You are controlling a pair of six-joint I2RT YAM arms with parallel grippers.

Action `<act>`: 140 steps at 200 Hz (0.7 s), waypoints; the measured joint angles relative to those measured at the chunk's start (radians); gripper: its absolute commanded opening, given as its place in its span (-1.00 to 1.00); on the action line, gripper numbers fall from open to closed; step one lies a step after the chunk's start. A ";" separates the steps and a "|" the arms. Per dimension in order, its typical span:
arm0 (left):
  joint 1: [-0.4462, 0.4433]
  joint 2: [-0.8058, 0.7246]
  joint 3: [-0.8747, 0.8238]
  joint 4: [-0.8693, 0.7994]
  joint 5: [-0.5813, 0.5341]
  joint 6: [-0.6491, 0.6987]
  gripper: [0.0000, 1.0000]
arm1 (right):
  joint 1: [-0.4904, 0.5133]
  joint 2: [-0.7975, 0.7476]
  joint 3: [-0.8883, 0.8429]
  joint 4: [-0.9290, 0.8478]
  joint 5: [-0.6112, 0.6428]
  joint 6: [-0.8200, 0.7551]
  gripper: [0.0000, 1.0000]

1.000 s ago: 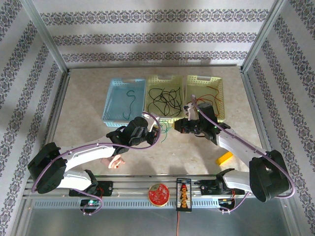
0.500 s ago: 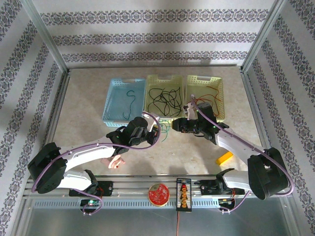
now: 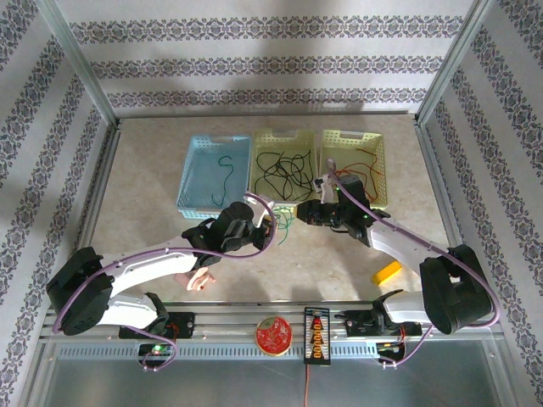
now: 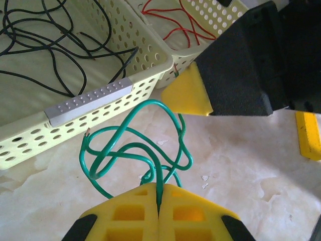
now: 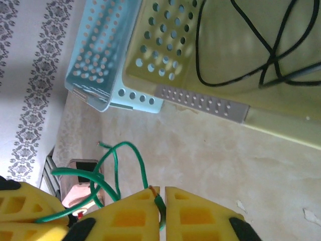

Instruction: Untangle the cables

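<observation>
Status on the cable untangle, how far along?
Mostly sorted: black cables lie in the middle basket, red cables in the right basket, one green cable in the blue basket. In hand: a green tangle over the table, with the left pincer and right pincer both shut on it. Left: probably pulling those loops apart and binning them.

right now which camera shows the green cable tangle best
Left wrist: the green cable shows its loops whole, pinched in the left fingers. Right wrist shows one loop entering the right fingers; top external, a tiny squiggle.
</observation>
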 measured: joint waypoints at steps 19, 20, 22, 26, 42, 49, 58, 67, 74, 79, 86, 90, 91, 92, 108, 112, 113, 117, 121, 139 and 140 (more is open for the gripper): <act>0.000 0.000 -0.001 0.000 -0.015 -0.001 -1.00 | -0.001 -0.005 0.000 0.003 0.006 0.010 -0.97; 0.000 0.000 -0.001 0.000 -0.016 -0.001 -1.00 | -0.001 -0.006 0.000 0.003 0.008 0.010 -0.97; 0.000 0.000 -0.001 -0.001 -0.021 -0.001 -1.00 | -0.001 -0.006 0.000 0.002 0.010 0.010 -0.98; 0.000 0.000 -0.001 -0.002 -0.028 -0.001 -1.00 | -0.002 -0.011 0.000 0.001 0.013 0.010 -0.98; 0.000 0.000 -0.001 -0.003 -0.061 -0.003 -1.00 | -0.016 -0.048 -0.005 -0.006 0.031 0.011 -1.00; 0.000 0.000 -0.001 -0.003 -0.073 -0.004 -1.00 | -0.027 -0.069 -0.009 -0.008 0.035 0.012 -1.00; 0.000 0.000 -0.001 -0.003 -0.086 -0.006 -1.00 | -0.050 -0.103 -0.014 -0.013 0.041 0.014 -1.00; 0.001 0.000 -0.001 -0.003 -0.094 -0.009 -1.00 | -0.072 -0.135 -0.019 -0.018 0.044 0.015 -1.00; 0.001 0.000 -0.001 -0.002 -0.098 -0.012 -1.00 | -0.090 -0.159 -0.023 -0.024 0.044 0.018 -1.00; 0.001 0.000 -0.001 -0.002 -0.101 -0.014 -1.00 | -0.103 -0.176 -0.025 -0.028 0.044 0.019 -1.00; 0.003 0.000 -0.001 -0.001 -0.103 -0.017 -1.00 | -0.119 -0.194 -0.027 -0.033 0.043 0.021 -1.00; 0.003 0.000 -0.001 -0.001 -0.105 -0.019 -1.00 | -0.130 -0.204 -0.028 -0.038 0.042 0.021 -1.00; 0.003 0.000 -0.001 -0.001 -0.105 -0.020 -1.00 | -0.131 -0.206 -0.028 -0.039 0.043 0.022 -1.00; 0.003 0.000 -0.001 -0.001 -0.105 -0.020 -1.00 | -0.133 -0.208 -0.028 -0.039 0.043 0.022 -1.00; 0.006 0.000 -0.001 0.006 -0.108 -0.028 -1.00 | -0.171 -0.237 -0.030 -0.055 0.041 0.026 -1.00; 0.006 0.000 -0.001 0.009 -0.108 -0.030 -1.00 | -0.179 -0.243 -0.031 -0.057 0.039 0.029 -1.00; 0.006 0.000 -0.001 0.009 -0.109 -0.030 -1.00 | -0.181 -0.244 -0.032 -0.058 0.039 0.030 -1.00; 0.006 0.000 -0.001 0.009 -0.109 -0.031 -1.00 | -0.189 -0.250 -0.033 -0.060 0.039 0.031 -1.00; 0.007 0.000 -0.002 0.008 -0.111 -0.031 -1.00 | -0.199 -0.255 -0.035 -0.063 0.040 0.035 -1.00; 0.008 0.005 -0.003 0.008 -0.116 -0.032 -1.00 | -0.248 -0.278 -0.042 -0.076 0.044 0.044 -1.00; 0.008 0.005 -0.004 0.008 -0.116 -0.032 -1.00 | -0.250 -0.280 -0.042 -0.077 0.044 0.044 -1.00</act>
